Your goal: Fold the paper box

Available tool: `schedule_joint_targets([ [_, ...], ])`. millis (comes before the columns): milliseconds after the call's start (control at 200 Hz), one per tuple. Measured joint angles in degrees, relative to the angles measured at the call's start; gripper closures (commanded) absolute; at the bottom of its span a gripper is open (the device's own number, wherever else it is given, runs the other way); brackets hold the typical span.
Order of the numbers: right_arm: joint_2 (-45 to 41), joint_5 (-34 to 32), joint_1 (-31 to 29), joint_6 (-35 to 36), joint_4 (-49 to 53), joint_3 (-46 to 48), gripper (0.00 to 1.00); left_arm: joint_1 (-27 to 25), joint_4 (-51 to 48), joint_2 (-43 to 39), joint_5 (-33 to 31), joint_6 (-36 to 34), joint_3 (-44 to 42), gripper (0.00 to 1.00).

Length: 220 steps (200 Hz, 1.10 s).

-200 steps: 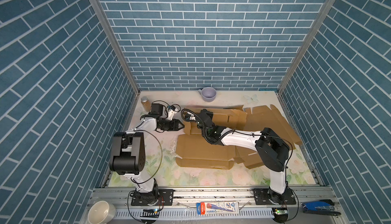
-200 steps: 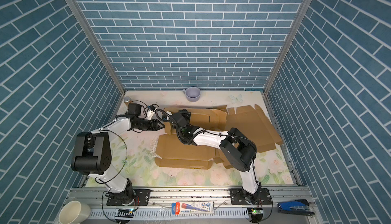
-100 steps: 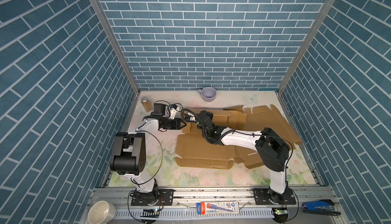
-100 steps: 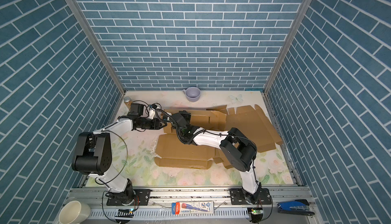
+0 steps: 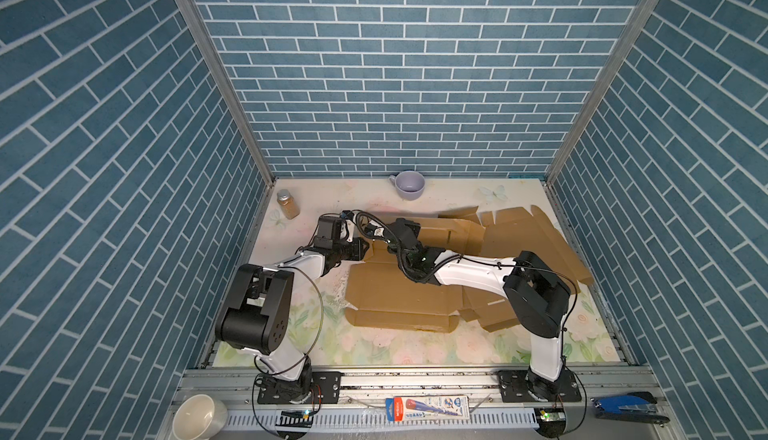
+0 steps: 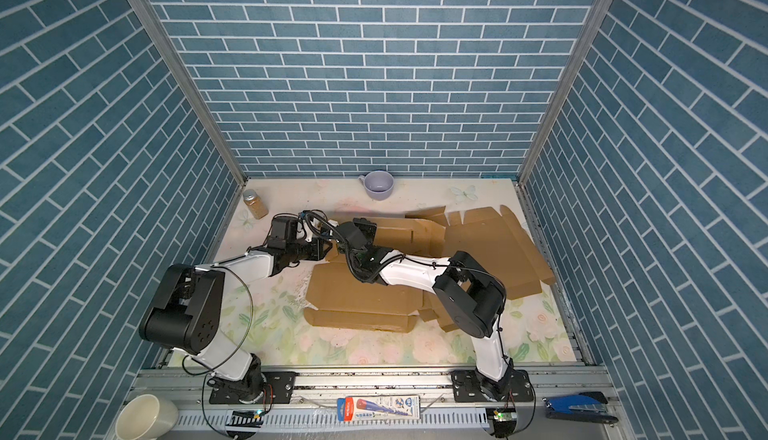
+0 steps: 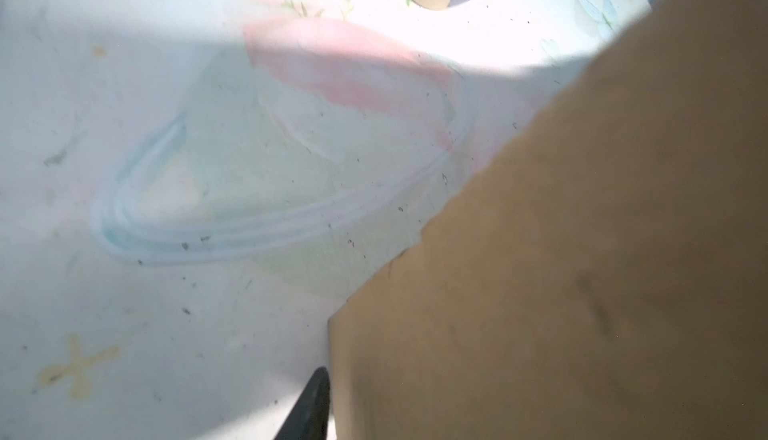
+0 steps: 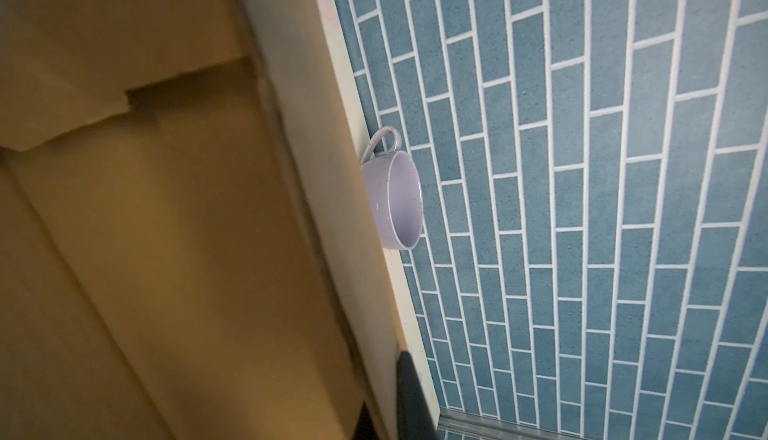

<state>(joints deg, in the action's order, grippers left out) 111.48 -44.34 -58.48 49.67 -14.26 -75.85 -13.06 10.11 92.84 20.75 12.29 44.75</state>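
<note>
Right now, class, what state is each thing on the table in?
Brown cardboard box: partly folded, one wall raised.
Second brown cardboard sheet: lying unfolded.
Lilac ceramic mug: upright, empty.
Silver-lidded spice jar: upright, closed.
Right gripper: fingers shut on box wall.
Left gripper: at box edge, grip unclear.

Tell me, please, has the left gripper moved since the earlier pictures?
Yes: the left gripper shifted right in a top view, away from the small brown jar.

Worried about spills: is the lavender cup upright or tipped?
Upright: the lavender cup stands on its base, mouth facing up.
</note>
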Motion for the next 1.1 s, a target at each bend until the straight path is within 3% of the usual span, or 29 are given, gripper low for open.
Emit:
schedule_joint_targets([
  [280,-0.4,0.3,0.0,-3.0,1.6,-0.3,1.00,-2.9,9.6,0.1,-6.9,1.9,-3.4,0.76],
  [405,-0.8,0.9,0.1,-5.6,4.6,-1.3,1.00,-4.0,11.6,0.7,-10.3,1.3,-3.5,0.86],
  [600,-2.8,7.3,1.7,-14.1,14.9,-4.5,0.90,-6.7,13.4,0.7,-18.0,-0.5,-4.1,1.00],
  [715,-4.3,13.2,3.5,-20.1,20.5,-6.2,0.91,-8.7,16.0,0.7,-22.5,-1.0,-5.3,1.00],
  [830,-4.7,16.4,4.6,-23.6,22.4,-6.8,0.98,-10.6,18.1,0.8,-26.8,-1.1,-6.2,1.00],
  [990,-4.8,17.0,4.9,-25.5,21.7,-6.3,1.00,-11.2,21.1,1.7,-28.0,-0.5,-7.3,0.85],
  [1100,-5.3,15.8,4.3,-24.6,16.9,-3.0,1.00,-10.0,23.1,1.7,-25.2,0.2,-8.7,0.78],
])
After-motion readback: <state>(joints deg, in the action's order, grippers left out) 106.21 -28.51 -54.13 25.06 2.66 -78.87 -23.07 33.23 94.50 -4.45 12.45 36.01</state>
